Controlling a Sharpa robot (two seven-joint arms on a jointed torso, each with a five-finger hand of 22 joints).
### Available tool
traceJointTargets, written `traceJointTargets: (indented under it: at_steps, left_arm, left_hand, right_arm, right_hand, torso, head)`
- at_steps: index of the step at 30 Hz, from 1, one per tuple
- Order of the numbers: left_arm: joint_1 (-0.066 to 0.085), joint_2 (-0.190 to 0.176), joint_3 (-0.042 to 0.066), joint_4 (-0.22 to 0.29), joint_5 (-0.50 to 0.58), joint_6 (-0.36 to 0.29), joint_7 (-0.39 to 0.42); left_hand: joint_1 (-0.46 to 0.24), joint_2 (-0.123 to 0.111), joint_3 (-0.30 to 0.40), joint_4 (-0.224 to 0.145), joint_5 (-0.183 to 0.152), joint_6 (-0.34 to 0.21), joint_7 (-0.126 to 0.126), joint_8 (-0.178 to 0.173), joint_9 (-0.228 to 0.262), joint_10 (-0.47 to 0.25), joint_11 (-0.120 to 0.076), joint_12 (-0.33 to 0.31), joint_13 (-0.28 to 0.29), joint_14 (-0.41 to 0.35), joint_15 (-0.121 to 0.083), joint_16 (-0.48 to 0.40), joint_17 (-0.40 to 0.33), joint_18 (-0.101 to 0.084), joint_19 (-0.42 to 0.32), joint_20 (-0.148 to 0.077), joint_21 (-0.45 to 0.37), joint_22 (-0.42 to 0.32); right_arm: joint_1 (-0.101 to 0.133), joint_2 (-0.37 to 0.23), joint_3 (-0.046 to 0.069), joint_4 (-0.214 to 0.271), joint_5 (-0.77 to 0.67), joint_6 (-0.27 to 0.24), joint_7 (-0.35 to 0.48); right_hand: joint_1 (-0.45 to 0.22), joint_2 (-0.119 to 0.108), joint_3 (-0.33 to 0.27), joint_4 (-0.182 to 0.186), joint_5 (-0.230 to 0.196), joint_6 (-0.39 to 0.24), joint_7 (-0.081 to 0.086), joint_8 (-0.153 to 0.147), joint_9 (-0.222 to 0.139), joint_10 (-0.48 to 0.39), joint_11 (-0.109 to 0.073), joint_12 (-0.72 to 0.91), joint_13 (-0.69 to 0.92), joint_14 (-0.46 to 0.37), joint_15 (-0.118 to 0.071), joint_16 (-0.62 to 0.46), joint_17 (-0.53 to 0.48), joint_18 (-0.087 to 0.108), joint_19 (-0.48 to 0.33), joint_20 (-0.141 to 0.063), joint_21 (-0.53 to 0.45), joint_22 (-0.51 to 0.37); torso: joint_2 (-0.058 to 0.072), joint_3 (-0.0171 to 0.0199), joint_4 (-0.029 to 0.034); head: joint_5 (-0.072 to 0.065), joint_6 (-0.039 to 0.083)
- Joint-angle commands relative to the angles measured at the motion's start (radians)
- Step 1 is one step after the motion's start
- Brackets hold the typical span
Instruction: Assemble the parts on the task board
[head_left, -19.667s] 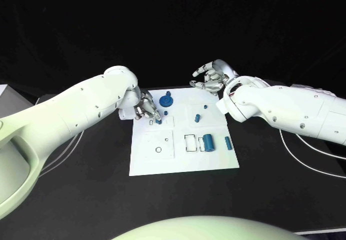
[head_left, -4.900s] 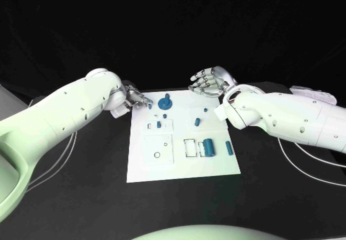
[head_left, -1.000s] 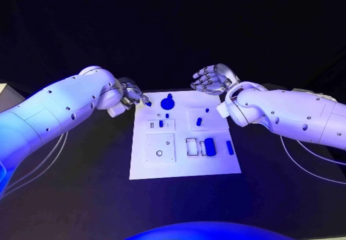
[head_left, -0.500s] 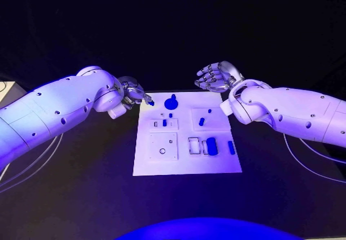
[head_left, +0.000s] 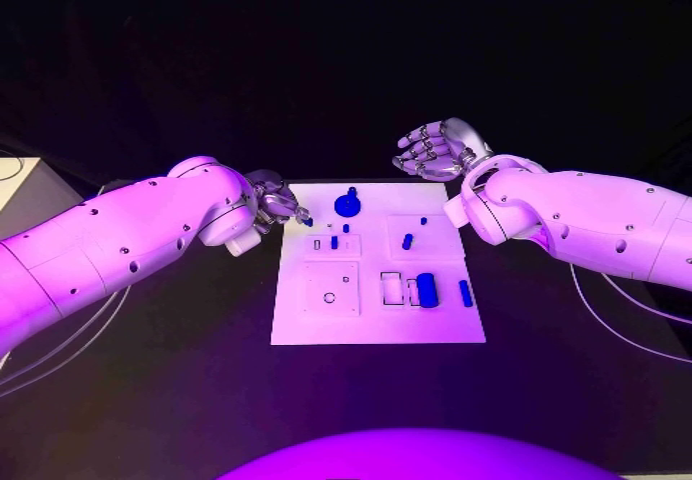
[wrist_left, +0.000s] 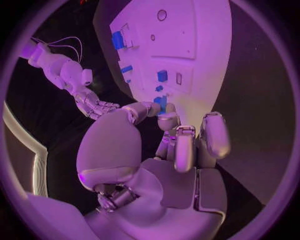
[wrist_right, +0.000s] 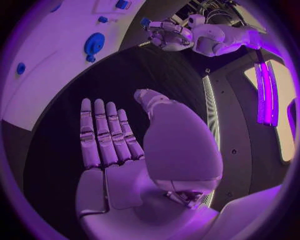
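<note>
a matte black worktop (head_left: 173, 380) spreads under the scene. thin pale cables (head_left: 635, 325) trail across it on both sides. a pale box-like object (head_left: 32, 185) sits at one edge.

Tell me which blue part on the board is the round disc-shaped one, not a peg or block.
The blue disc part at the far edge of the task board, between the two hands. It is wide and circular with a small knob; the other parts are slim pegs or blocks.
</note>
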Motion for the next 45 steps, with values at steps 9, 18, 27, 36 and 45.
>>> traceJointTargets:
  at_steps: [9,18,27,36,45]
  left_arm:
    - [-0.044,0.013,-0.007,-0.001,-0.058,-0.053,0.006]
    - [-0.058,0.026,-0.007,-0.012,-0.064,-0.049,0.003]
    - [-0.060,0.029,-0.007,-0.009,-0.065,-0.036,0.000]
    - [-0.060,0.028,-0.007,-0.008,-0.068,-0.015,-0.008]
    - [-0.062,0.041,-0.008,-0.020,-0.082,-0.017,-0.009]
  left_hand:
    - [0.000,0.012,0.142,-0.139,0.003,0.051,-0.041,0.005,0.077,0.006,-0.002,0.001,-0.002,0.093,-0.005,0.000,0.224,-0.014,0.005,0.000,0.006,0.000]
    - [0.000,0.012,0.142,-0.139,0.003,0.052,-0.041,0.004,0.077,0.005,-0.002,-0.001,-0.005,0.092,-0.005,0.000,0.223,-0.014,0.005,-0.001,0.006,-0.001]
    - [-0.001,0.012,0.143,-0.140,0.003,0.052,-0.041,0.004,0.077,0.004,-0.002,-0.003,-0.008,0.092,-0.006,-0.002,0.220,-0.014,0.005,-0.001,0.006,-0.001]
    - [-0.001,0.012,0.143,-0.140,0.003,0.052,-0.041,0.004,0.078,0.004,-0.002,-0.004,-0.009,0.092,-0.006,-0.001,0.221,-0.014,0.004,-0.001,0.006,-0.001]
    - [-0.002,0.012,0.144,-0.141,0.003,0.052,-0.041,0.004,0.078,0.004,-0.003,-0.005,-0.010,0.092,-0.006,-0.002,0.221,-0.014,0.004,-0.002,0.005,-0.002]
  right_arm:
    - [-0.002,-0.002,0.000,0.001,0.001,0.011,0.009]
    - [-0.002,-0.002,0.000,0.002,0.001,0.012,0.009]
    - [-0.002,-0.003,0.000,0.003,0.001,0.013,0.009]
    - [-0.002,-0.004,0.000,0.004,0.001,0.013,0.009]
    - [-0.002,-0.003,0.000,0.005,0.001,0.013,0.010]
  right_hand:
    - [0.000,0.009,-0.006,0.000,0.006,-0.005,0.063,0.004,-0.001,-0.007,0.000,0.006,-0.001,-0.007,0.003,-0.004,-0.001,0.014,-0.008,-0.002,-0.001,-0.001]
    - [0.001,0.010,-0.006,-0.001,0.006,-0.005,0.063,0.005,-0.001,-0.007,0.000,0.008,-0.003,-0.007,0.003,-0.005,-0.002,0.014,-0.008,-0.002,-0.001,-0.003]
    - [0.001,0.010,-0.006,-0.001,0.006,-0.005,0.063,0.005,-0.001,-0.007,0.000,0.008,-0.003,-0.007,0.003,-0.005,-0.002,0.014,-0.008,-0.002,-0.001,-0.003]
    - [0.001,0.010,-0.006,-0.001,0.006,-0.005,0.063,0.005,-0.001,-0.007,0.000,0.008,-0.003,-0.007,0.003,-0.005,-0.002,0.014,-0.008,-0.002,-0.001,-0.003]
    - [0.001,0.010,-0.006,-0.001,0.006,-0.005,0.063,0.005,-0.001,-0.007,0.000,0.008,-0.003,-0.007,0.003,-0.005,-0.002,0.014,-0.008,-0.002,-0.001,-0.003]
  torso:
    - [0.009,0.0000,0.0007]
    - [0.011,0.0011,0.0010]
    - [0.012,0.0005,0.0014]
    - [0.013,0.0000,0.0027]
    - [0.017,-0.0003,0.0013]
  head:
    - [0.000,0.003]
    - [-0.003,0.000]
    - [-0.004,-0.003]
    - [-0.006,-0.004]
    - [-0.006,-0.004]
